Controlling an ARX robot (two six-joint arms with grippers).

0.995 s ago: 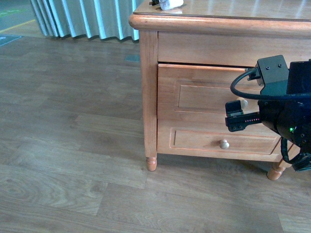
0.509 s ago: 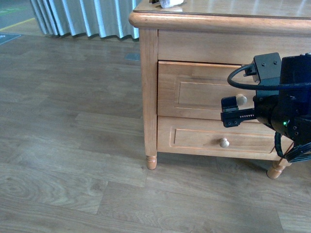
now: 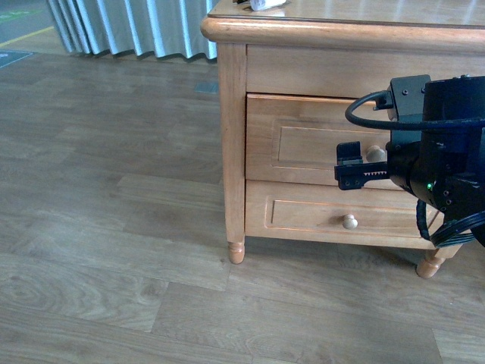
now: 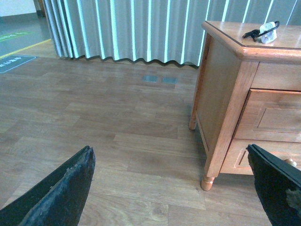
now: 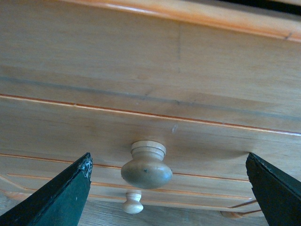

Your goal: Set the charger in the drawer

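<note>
The white charger (image 4: 268,35), with its black cable beside it, lies on top of the wooden cabinet; only its edge shows in the front view (image 3: 267,4). The upper drawer (image 3: 314,140) looks shut or nearly so, and its pale knob (image 3: 377,154) sits just behind my right gripper (image 3: 347,167). In the right wrist view that knob (image 5: 146,167) lies between the open fingers, a little toward one side, with my right gripper (image 5: 169,188) not touching it. My left gripper (image 4: 171,188) is open and empty, held high in front of the cabinet.
The lower drawer (image 3: 303,216) with its own knob (image 3: 349,221) sits beneath the upper one. The cabinet's front left leg (image 3: 236,252) stands on the wood floor. Pale curtains (image 4: 131,28) hang at the back.
My right gripper has moved left and slightly up, closer to the upper drawer's knob. The dark gap seen above the drawer front a second ago still shows.
</note>
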